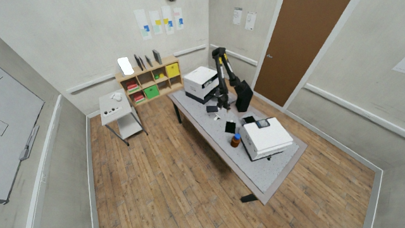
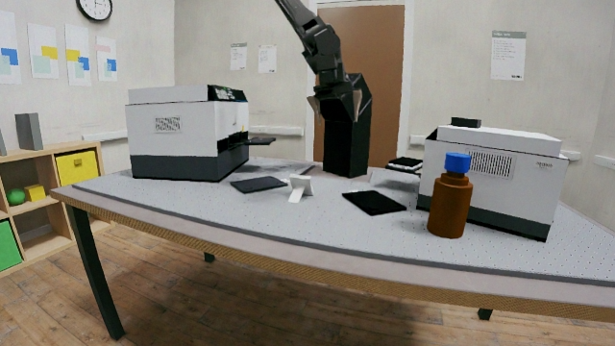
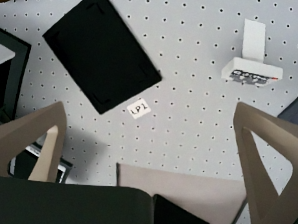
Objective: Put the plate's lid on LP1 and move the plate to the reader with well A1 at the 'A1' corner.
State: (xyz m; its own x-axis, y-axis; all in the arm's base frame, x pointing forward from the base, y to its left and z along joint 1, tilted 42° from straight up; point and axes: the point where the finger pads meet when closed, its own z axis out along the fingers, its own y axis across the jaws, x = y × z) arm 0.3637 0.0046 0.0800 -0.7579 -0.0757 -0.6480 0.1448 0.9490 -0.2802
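Pale walls (image 1: 95, 47) (image 2: 207, 29) and a brown door (image 1: 300, 47) (image 2: 384, 58) are seen behind the desk (image 1: 202, 117) (image 2: 192, 202) (image 3: 190, 125), which is topped by a grey perforated board. On the small stage of the dispenser (image 1: 267, 136) (image 2: 500, 180) (image 3: 22, 60), the plate (image 1: 248, 120) (image 2: 405, 167) (image 3: 21, 166) is observed: low, flat and rectangular, dark on top, with a whitish band at its side. In the wrist view it is partly masked by a finger; well marks and lid edge cannot be resolved.

Near it, a flat black pad (image 1: 230, 127) (image 2: 374, 202) (image 3: 102, 57) is marked by a white "LP1" label (image 3: 138, 108) just beside one short end; low raised guides are noted at its corners. The brown bottle (image 1: 235, 140) (image 2: 449, 207), blue-capped, is found upright beside the dispenser. Farther out, a white stand (image 1: 216, 116) (image 2: 300, 186) (image 3: 252, 72) and a dark pad (image 1: 212, 109) (image 2: 258, 185) are placed toward the reader (image 1: 200, 82) (image 2: 178, 125).

Claw (image 1: 225, 109) (image 2: 336, 117) (image 3: 149, 111): fingers spread wide, nothing gripped; positioned above the desk, clear of the plate.
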